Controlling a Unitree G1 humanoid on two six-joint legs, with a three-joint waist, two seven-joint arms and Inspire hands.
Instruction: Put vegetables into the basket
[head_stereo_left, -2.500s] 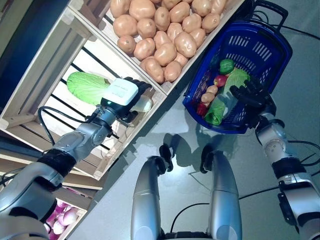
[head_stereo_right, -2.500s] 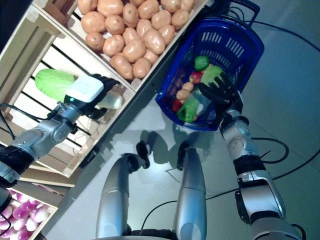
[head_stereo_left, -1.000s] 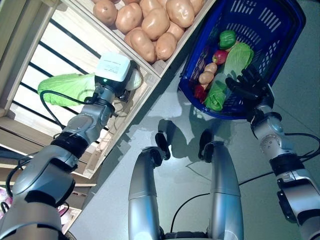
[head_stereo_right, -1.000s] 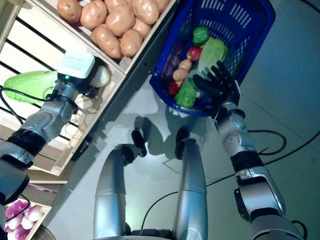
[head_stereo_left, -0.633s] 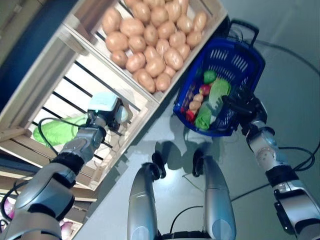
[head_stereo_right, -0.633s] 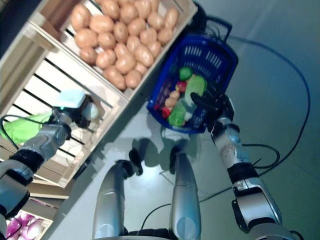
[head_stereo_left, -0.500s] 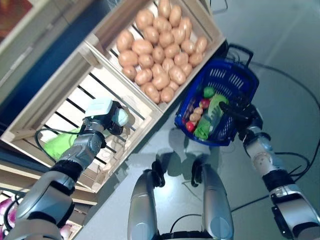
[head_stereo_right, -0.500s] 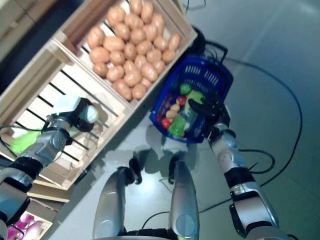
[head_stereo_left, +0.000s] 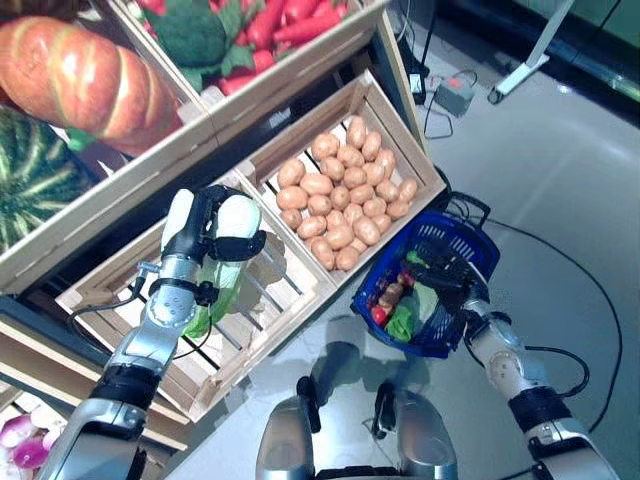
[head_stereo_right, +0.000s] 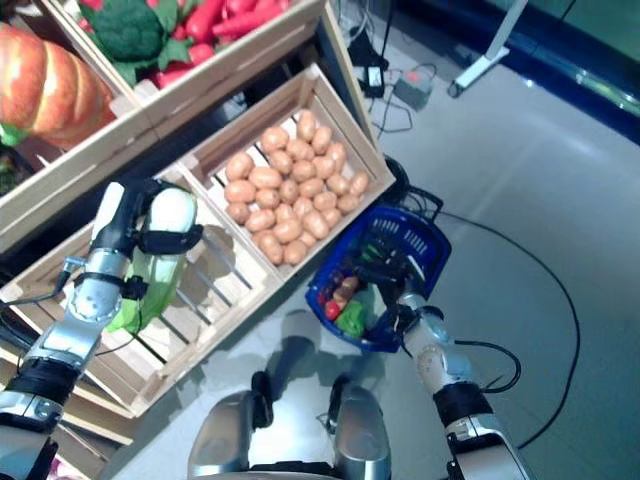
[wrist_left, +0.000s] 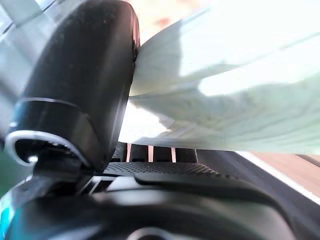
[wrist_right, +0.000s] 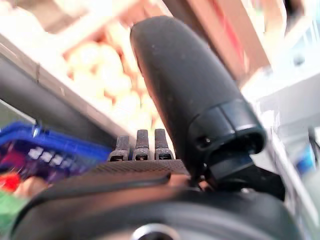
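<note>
Our left hand (head_stereo_left: 205, 232) has its fingers wrapped round a pale green cabbage (head_stereo_left: 226, 250), held up over the slatted crate (head_stereo_left: 270, 300). Our right hand (head_stereo_left: 445, 272) sits at the rim of the blue basket (head_stereo_left: 470, 255), fingers straight and relaxed, with vegetables (head_stereo_left: 405, 318) lying just beneath it inside.

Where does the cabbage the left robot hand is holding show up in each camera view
Left eye view: cabbage in the left robot hand, above the slatted crate.
Right eye view: cabbage, left of centre, over the same crate.
Left wrist view: pale leaves filling the frame past the thumb.
Right wrist view: not in it.
Shared landmark: potato crate, beside the blue basket.
</note>
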